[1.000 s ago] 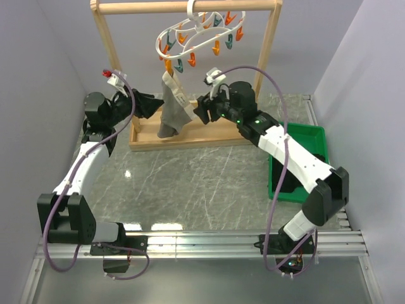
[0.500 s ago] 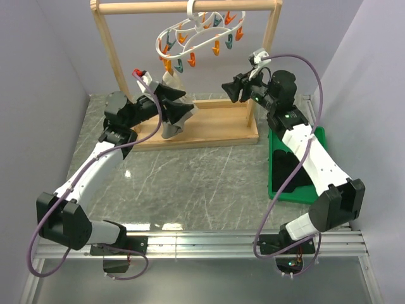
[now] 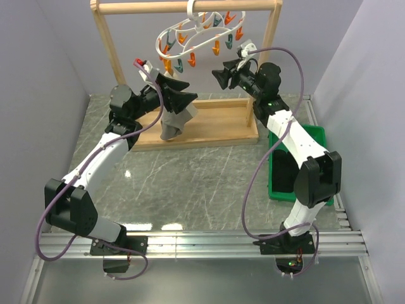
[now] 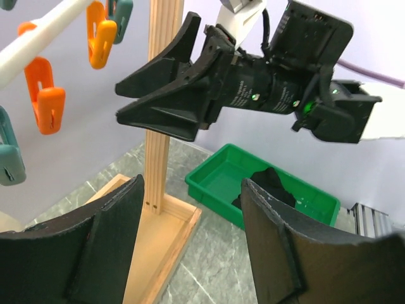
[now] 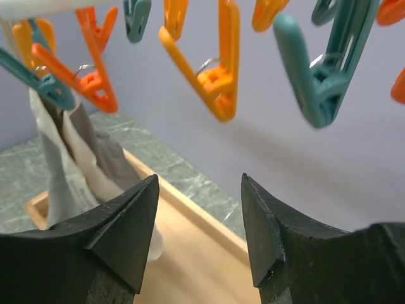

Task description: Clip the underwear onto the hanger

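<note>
As the underwear [image 3: 172,123] hangs down from what seems to be an orange clothespin [image 5: 39,81] at the left end of the hanger [image 3: 201,33], over the wooden base of the frame rack [image 3: 209,130] near the far edge of the tabletop, I judge that one corner is already clipped and a second clipping is in hand. The left gripper [image 3: 192,92] stands just beside the upper part of the cloth, its jaws wide apart and holding nothing. The right gripper [image 3: 218,71] hovers under the pins at the hanger's right side, also open and empty. Next, one claw should take the free waistband corner and lift it, while the other presses a neighbouring pin open.
</note>
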Controlling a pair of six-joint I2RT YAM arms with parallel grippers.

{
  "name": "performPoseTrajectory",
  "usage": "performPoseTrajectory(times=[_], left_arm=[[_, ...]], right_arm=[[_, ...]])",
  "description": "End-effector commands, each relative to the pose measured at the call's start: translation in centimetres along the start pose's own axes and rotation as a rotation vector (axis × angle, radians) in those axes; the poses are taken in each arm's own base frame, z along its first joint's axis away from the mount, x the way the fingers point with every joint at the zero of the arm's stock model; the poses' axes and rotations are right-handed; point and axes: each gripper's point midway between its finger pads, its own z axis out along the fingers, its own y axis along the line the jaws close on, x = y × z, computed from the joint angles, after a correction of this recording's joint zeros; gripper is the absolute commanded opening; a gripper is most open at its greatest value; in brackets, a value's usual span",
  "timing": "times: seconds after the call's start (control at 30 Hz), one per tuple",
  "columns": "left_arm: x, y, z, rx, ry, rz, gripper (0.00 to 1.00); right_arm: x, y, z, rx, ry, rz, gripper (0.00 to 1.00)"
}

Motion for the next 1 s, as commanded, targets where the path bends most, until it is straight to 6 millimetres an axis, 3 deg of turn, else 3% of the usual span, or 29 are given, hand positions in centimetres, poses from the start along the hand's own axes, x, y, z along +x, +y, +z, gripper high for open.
performPoseTrajectory(times=[0.0, 0.27, 0.4, 0.57, 0.63, 0.67, 0.97], left_arm=[[-3.6, -1.0, 0.6, 0.023, -0.087, 0.040, 0.68], [-4.2, -0.4, 0.7, -0.022, -0.097, 0.007, 0.68], [-4.5, 0.7, 0.9, -0.082, -0.097, -0.006, 0.66], [-5.8, 2.3, 1.2, -0.164, -0.124, 0.015, 0.63], [-5.6, 3.6, 1.4, -0.213, -0.113, 0.019, 0.58], [-6.4, 3.9, 1.4, -0.233, -0.128, 0.029, 0.56], [-7.9, 7.8, 1.8, -0.336, -0.173, 0.008, 0.48]], right_arm=[[-5.9, -0.7, 1.0, 0.013, -0.177, -0.083, 0.62], [-7.1, -0.5, 2.2, -0.014, -0.233, -0.088, 0.60], [-7.4, -0.2, 2.3, -0.022, -0.241, -0.099, 0.53], [-7.3, 0.2, 2.3, -0.044, -0.235, -0.104, 0.32], [-7.6, 0.4, 2.1, -0.050, -0.239, -0.104, 0.26], [-7.5, 0.5, 2.0, -0.054, -0.236, -0.103, 0.20], [-7.6, 1.6, 1.0, -0.084, -0.223, -0.113, 0.00]])
